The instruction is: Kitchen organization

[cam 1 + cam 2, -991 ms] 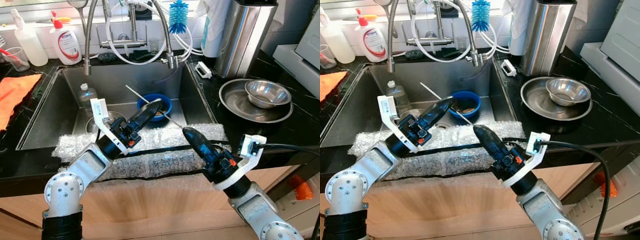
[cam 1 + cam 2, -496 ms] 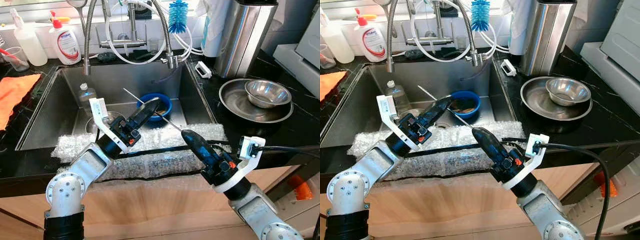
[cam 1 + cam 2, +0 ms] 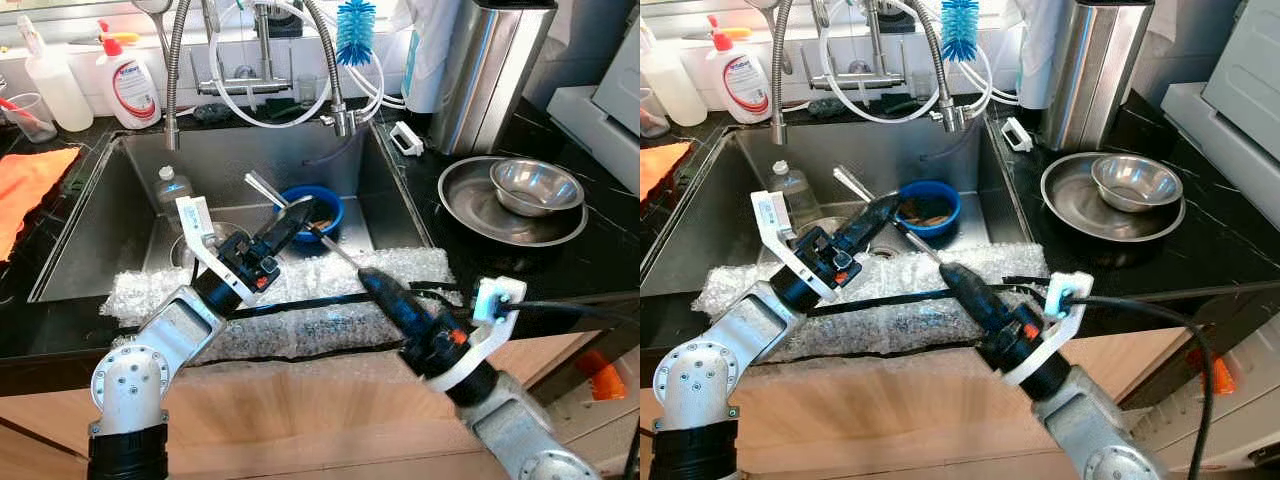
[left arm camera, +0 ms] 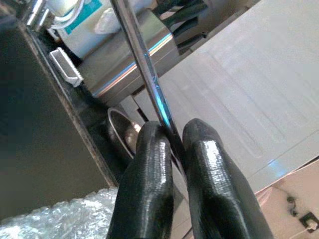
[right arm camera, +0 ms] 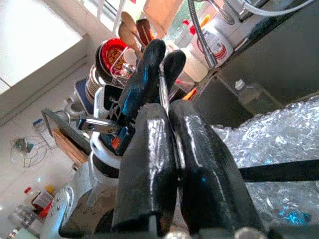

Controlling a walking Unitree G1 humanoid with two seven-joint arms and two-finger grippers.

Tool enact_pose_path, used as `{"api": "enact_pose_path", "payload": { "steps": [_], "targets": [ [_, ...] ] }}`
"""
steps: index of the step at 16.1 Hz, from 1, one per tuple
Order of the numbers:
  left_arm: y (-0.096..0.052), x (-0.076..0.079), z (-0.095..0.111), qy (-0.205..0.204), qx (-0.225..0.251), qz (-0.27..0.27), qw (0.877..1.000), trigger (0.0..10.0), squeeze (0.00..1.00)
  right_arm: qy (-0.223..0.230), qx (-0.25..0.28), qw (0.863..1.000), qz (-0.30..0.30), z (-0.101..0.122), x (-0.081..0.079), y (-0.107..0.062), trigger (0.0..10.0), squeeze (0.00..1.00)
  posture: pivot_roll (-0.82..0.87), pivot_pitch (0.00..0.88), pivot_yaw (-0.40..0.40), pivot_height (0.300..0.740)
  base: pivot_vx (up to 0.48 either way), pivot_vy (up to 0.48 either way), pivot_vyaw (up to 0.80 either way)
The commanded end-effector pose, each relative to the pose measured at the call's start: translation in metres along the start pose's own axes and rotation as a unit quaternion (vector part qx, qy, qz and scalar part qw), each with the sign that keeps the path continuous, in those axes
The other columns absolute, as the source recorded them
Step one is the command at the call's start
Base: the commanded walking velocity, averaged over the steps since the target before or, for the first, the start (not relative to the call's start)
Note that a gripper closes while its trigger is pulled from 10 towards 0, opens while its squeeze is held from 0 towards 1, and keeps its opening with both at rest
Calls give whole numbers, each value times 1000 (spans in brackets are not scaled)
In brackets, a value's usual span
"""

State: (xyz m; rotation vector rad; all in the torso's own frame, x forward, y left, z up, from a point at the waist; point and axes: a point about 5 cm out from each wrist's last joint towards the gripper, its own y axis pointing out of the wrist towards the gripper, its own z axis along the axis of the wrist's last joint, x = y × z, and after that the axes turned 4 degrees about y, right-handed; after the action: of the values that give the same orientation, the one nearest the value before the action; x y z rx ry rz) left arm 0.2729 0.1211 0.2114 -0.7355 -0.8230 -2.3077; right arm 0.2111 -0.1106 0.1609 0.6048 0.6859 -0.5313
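Sink [image 3: 120, 215] holds blue bowl [image 3: 325, 208]; both pincers grip metal utensil.

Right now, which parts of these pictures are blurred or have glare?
Eye views: the right hand and its arm are motion-blurred; the sink and the left hand are sharp. Left wrist view: a bright glint runs along the metal utensil. Right wrist view: the background is soft and overexposed.

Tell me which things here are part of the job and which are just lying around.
In the job: metal utensil, pinched by both the left gripper and the right gripper; blue bowl; sink.

Lying about: soap bottle, steel bowls, orange cloth, blue brush.
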Motion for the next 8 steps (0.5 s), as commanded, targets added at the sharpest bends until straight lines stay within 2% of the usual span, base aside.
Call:
{"api": "enact_pose_path", "payload": {
  "steps": [1, 2, 3, 4, 8],
  "targets": [
    [0, -1, 5, 4, 15, 5, 1000, 0, 0, -2, -18, 1000, 0, -5, -1, 1, 10000, 0, -78, 50, 28, 740, 0, 0, 0],
    [0, -2, 6, 2, 18, 8, 1000, 0, 0, -3, -20, 1000, 0, -5, 0, 1, 10000, 0, -79, 49, 28, 740, 0, 0, 0],
    [0, -2, 7, 0, 21, 9, 1000, 0, 0, -2, -21, 1000, 2, -5, -1, 1, 10000, 71, -79, 48, 27, 740, 0, 0, 0],
    [0, -3, 8, -2, 26, 12, 1000, 0, 0, -4, -23, 1000, 5, -5, 0, 1, 10000, 1000, -78, 46, 28, 740, 0, 0, 0],
    [-2, -7, 17, -18, 55, 22, 998, 0, 0, -9, -26, 1000, 6, -7, 0, 2, 10000, 1000, -80, 34, 32, 740, 0, 0, 0]
  ]
}}
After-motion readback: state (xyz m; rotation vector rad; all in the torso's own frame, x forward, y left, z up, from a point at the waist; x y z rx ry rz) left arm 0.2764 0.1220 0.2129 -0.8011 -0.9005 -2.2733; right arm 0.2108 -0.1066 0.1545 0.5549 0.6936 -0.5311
